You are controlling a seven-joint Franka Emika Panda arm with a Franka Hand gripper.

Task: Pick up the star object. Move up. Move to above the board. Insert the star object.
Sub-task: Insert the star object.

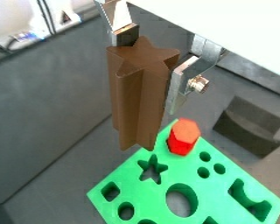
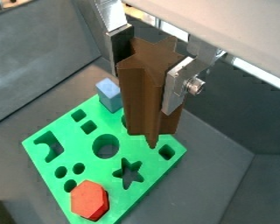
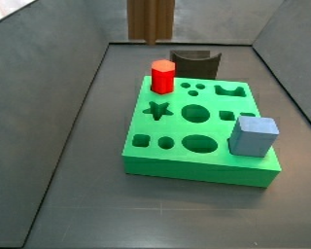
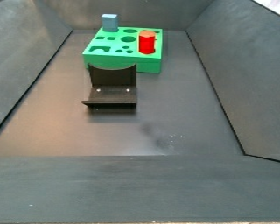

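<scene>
Wrist views, pincer: my gripper [image 1: 154, 59] pinched the star object [image 1: 139, 92] between its silver plates, well above the board [image 1: 236, 210]; the same grip showed from the opposite side [image 2: 149, 63].
Wrist views, star object: a tall brown prism [image 2: 149, 92] with ridged sides, hanging upright, its lower end clear of the board [image 2: 60, 131].
Wrist views, room: the star-shaped hole [image 1: 152, 166] lay open beside the red peg [image 1: 184, 137]; open air under the prism.
Side view, board edges: the green slab [image 3: 204, 165] sat apart from the grey walls; the star object [image 3: 152, 19] hung above its far edge; blue block [image 3: 255, 135] at a near corner, dark arch block [image 3: 194, 63] just behind.
Side view, far end: board [image 4: 113, 54] by the far wall, fixture [image 4: 112, 91] just in front, bare floor nearer.
Writing: none readable.
</scene>
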